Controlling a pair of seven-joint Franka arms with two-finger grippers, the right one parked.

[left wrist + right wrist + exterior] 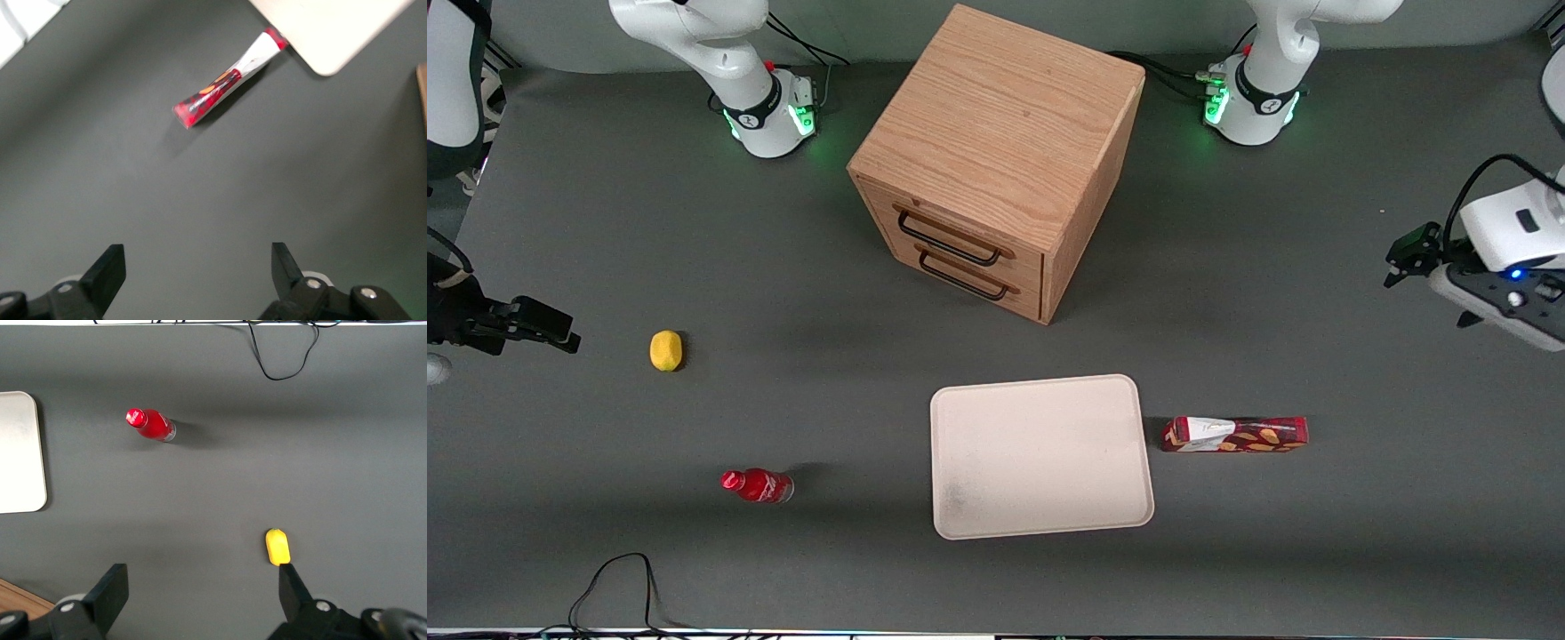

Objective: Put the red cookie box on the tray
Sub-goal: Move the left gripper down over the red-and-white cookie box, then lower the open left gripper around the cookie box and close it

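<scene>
The red cookie box (1234,435) lies flat on the dark table, close beside one short edge of the tray (1040,455) but apart from it, toward the working arm's end. The tray is cream-beige, flat and bare. My left gripper (1405,258) hangs above the table at the working arm's end, farther from the front camera than the box and well clear of it. In the left wrist view the gripper (198,267) is open and empty, with the box (227,80) lying ahead and a tray corner (333,33) next to it.
A wooden drawer cabinet (996,160) stands farther from the front camera than the tray. A small red bottle (758,485) and a yellow fruit (665,349) lie toward the parked arm's end. A black cable (618,578) loops near the front edge.
</scene>
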